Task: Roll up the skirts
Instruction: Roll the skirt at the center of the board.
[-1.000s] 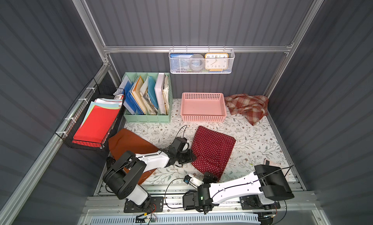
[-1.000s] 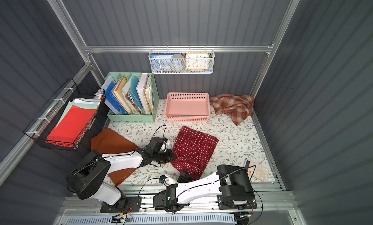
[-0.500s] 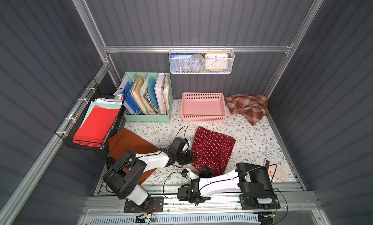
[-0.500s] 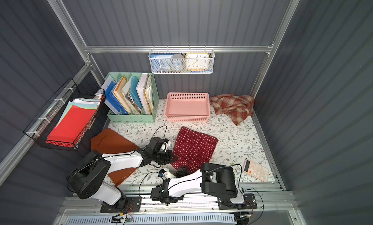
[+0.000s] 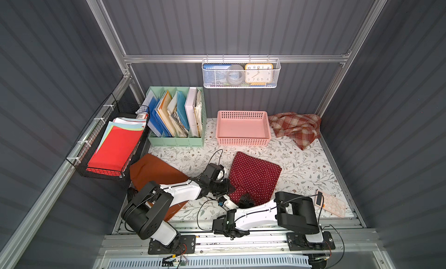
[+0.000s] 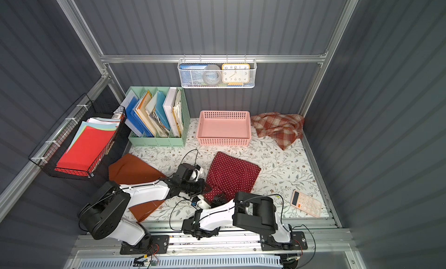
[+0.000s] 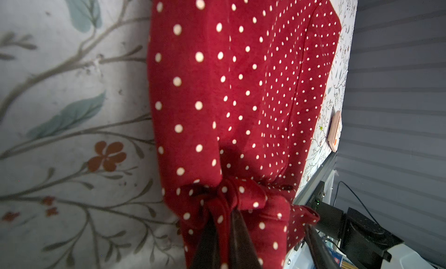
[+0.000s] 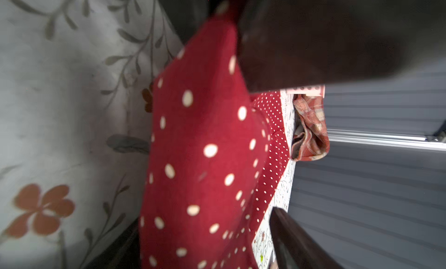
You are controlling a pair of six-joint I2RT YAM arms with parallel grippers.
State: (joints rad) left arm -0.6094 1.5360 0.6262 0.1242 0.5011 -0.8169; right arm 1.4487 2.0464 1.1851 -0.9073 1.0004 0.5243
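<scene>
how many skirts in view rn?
3. Polka-dot skirt mid-table, its near edge pinched by the left gripper; rust-orange skirt beside it, partly under the left arm; plaid skirt crumpled in the back corner next to the pink basket. None seems hidden.

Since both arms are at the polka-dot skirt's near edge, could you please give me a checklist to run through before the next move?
1. Left gripper shut on the polka-dot skirt's near corner: ok, cloth is bunched between its fingers.
2. Right gripper gripping the near edge: not ok, jaws apart with cloth between them.
3. How many layers sit in the right gripper: cannot tell.
4. Rest of the skirt lying flat: ok.
5. Mat bare between skirt and pink basket: ok.
</scene>
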